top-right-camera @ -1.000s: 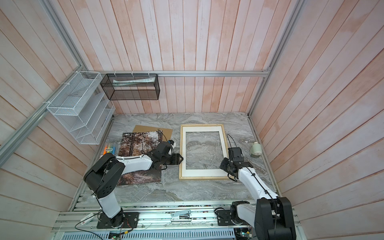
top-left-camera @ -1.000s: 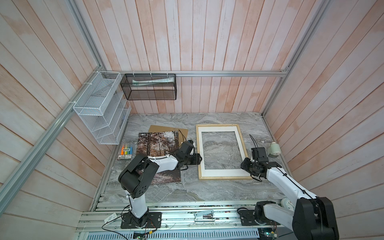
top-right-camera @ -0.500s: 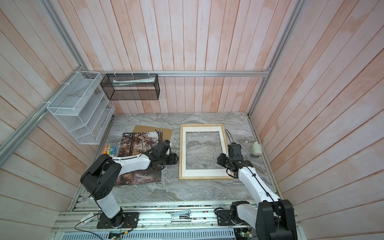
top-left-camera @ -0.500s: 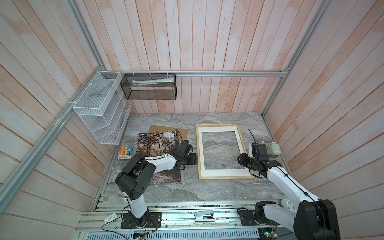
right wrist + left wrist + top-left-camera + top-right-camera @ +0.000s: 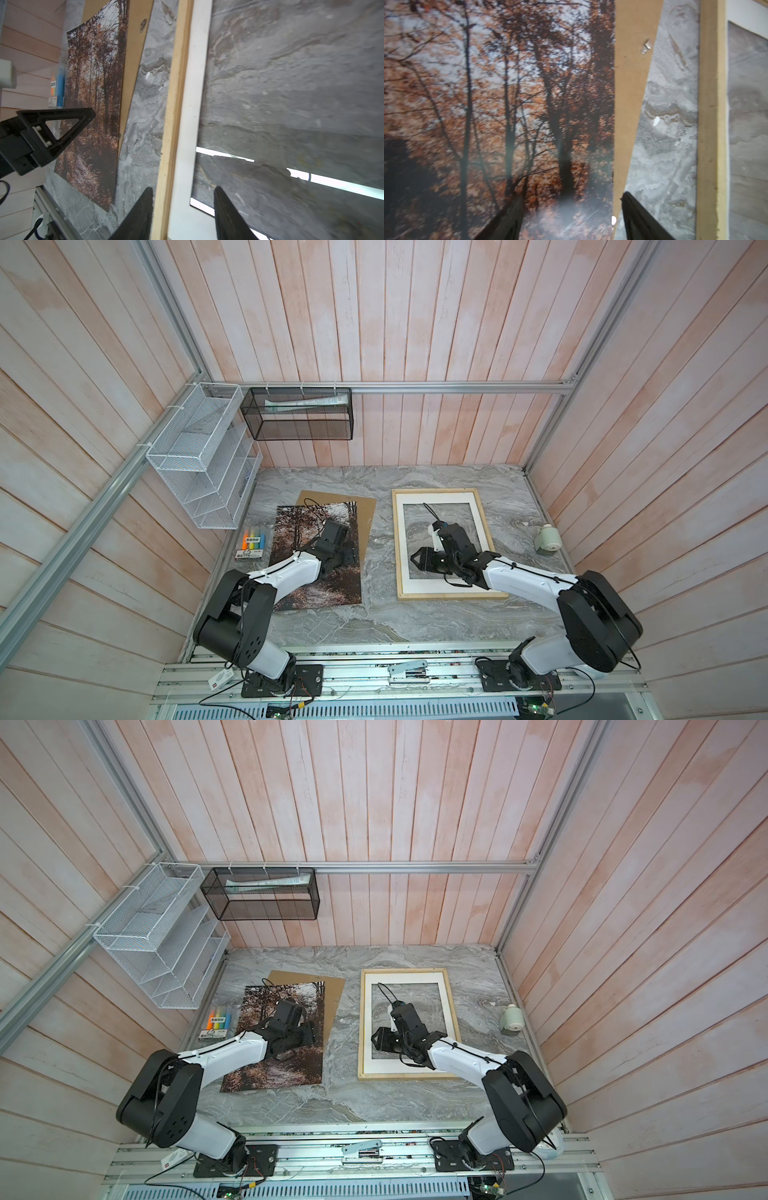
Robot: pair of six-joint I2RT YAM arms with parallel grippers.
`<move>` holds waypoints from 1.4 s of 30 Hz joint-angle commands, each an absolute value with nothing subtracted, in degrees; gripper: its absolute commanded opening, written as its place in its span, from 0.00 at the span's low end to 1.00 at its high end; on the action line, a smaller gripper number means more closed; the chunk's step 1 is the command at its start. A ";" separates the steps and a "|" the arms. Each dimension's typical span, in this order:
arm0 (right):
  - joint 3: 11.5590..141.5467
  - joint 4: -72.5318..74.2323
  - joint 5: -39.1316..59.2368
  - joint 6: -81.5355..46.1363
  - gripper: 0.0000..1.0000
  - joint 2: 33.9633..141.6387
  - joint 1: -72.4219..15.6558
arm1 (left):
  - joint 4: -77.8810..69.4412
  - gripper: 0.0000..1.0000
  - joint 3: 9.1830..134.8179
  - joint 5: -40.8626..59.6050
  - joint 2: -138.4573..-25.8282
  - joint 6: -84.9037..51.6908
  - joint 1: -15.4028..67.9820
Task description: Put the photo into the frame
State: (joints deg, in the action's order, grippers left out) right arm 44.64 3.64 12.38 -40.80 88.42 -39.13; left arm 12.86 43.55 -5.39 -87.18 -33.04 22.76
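The photo (image 5: pixel 332 589) lies flat on the table (image 5: pixel 415 622), partly over a brown board (image 5: pixel 357 514), with markers (image 5: pixel 251 545) beside it. The frame (image 5: pixel 434 491) lies apart to its right and has a white mat (image 5: pixel 428 585) inside it. The left gripper (image 5: pixel 572 195) hovers over the photo's right edge, open and empty. The right gripper (image 5: pixel 182 188), half open and empty, hovers over the frame's opening, near its left rail.

One photo (image 5: pixel 328 593), left of centre in both top views. One frame (image 5: pixel 436 491), right of centre, with one white mat (image 5: pixel 432 586) inside it. One brown backing board (image 5: pixel 361 514), partly under the print. One pack of markers (image 5: pixel 252 545) at far left, four colours showing. One small pale green object (image 5: pixel 548 545) at far right. Two wire holders at upper left: one white rack (image 5: pixel 199 472), one black mesh basket (image 5: pixel 299 414). Two grippers: left gripper (image 5: pixel 571 197), right gripper (image 5: pixel 182 189).
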 commanded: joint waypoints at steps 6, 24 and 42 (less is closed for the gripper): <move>50.27 16.90 21.63 -49.57 0.49 100.63 -48.82 | 17.75 0.76 39.60 -7.67 -84.14 -34.43 18.44; 53.98 20.89 28.52 -54.61 0.49 109.63 -51.86 | 16.06 0.70 40.43 0.00 -89.32 -35.42 19.16; 55.63 28.74 33.63 -60.79 0.48 115.44 -52.82 | 12.79 0.69 39.12 2.20 -89.98 -36.39 19.69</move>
